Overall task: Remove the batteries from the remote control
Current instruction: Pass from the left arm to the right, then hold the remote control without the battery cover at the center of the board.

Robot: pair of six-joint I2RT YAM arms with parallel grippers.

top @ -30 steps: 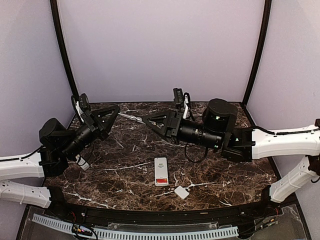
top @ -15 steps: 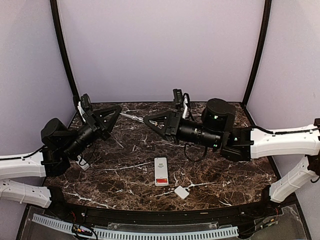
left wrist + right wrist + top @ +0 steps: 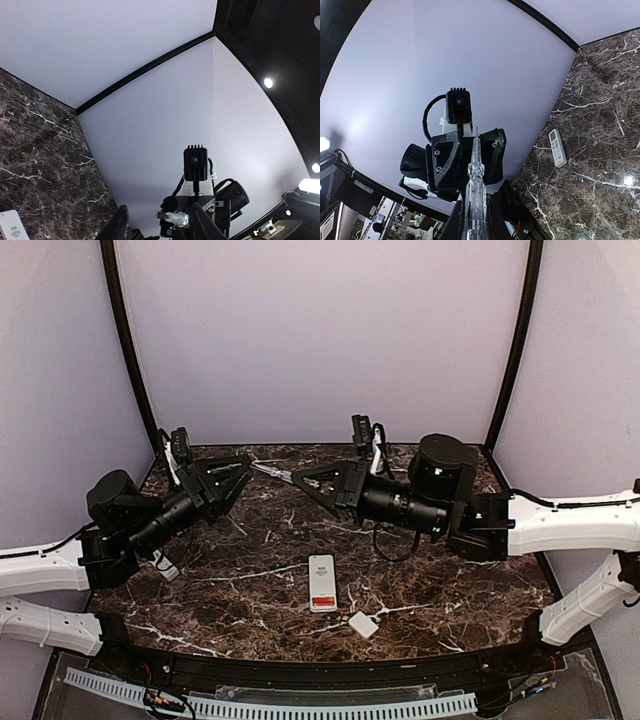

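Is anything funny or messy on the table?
The remote lies with its battery bay open, a red battery showing; its small white cover lies loose and tilted beside it. Nothing looks spilled or broken.

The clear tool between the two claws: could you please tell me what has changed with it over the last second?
The right claw closed on the clear tool, and the left claw opened, letting it go; its tip still lies between the left jaws. Both arms barely drifted. The remote and the white cover stayed put.
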